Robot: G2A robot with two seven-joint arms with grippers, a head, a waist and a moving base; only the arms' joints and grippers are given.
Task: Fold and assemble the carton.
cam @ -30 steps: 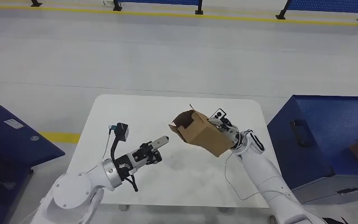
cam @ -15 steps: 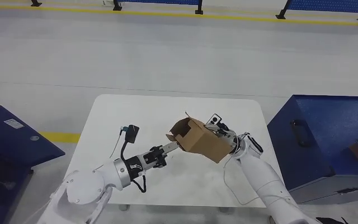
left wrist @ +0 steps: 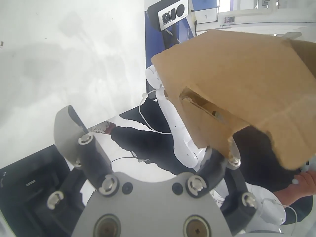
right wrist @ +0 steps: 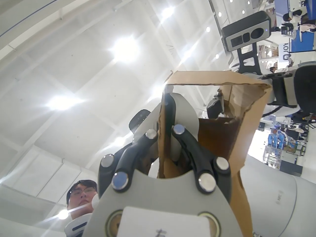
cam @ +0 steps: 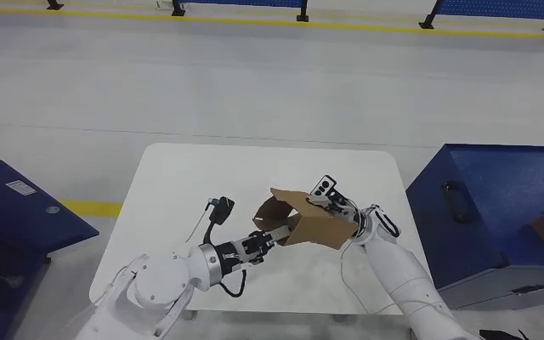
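Observation:
The brown carton (cam: 310, 223) hangs tilted above the white table (cam: 195, 178), its open end with loose flaps facing the left arm. My right gripper (cam: 343, 214) holds it from the far end; in the right wrist view that gripper (right wrist: 164, 114) is shut on one carton wall (right wrist: 161, 134), a finger on each side. My left gripper (cam: 270, 241) is at the carton's open end, one finger reaching in over the near flap's edge and the other outside. In the left wrist view the left gripper (left wrist: 148, 134) is open wide, one finger (left wrist: 71, 129) free and the other partly hidden behind the flap.
A blue bin (cam: 484, 221) stands just right of the table and another blue bin (cam: 34, 221) is at its left. The table's far half is bare white surface.
The left arm has swung right across the table until its gripper reached the carton's open end. The right arm has lowered and tilted the carton toward it.

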